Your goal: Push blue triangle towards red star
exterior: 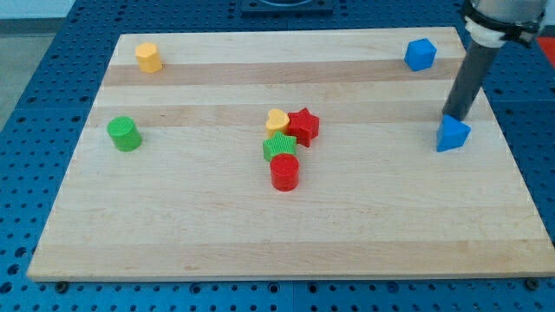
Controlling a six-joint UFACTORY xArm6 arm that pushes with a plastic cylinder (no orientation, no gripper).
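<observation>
Now my tip (454, 117), bare rod with no hand, touches the blue triangle (452, 135) from behind; off-centre contact could slide it past the red star (303, 126).

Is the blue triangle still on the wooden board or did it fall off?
On. The blue triangle sits flat on the wooden board near the view's right edge, with my tip just behind it.

board (217, 225) | blue triangle (452, 135) | red star (303, 126) | green cylinder (124, 133)

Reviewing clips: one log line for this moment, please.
my tip: touching blue triangle, its top side | red star: left of blue triangle, in centre cluster | push: not evident
</observation>
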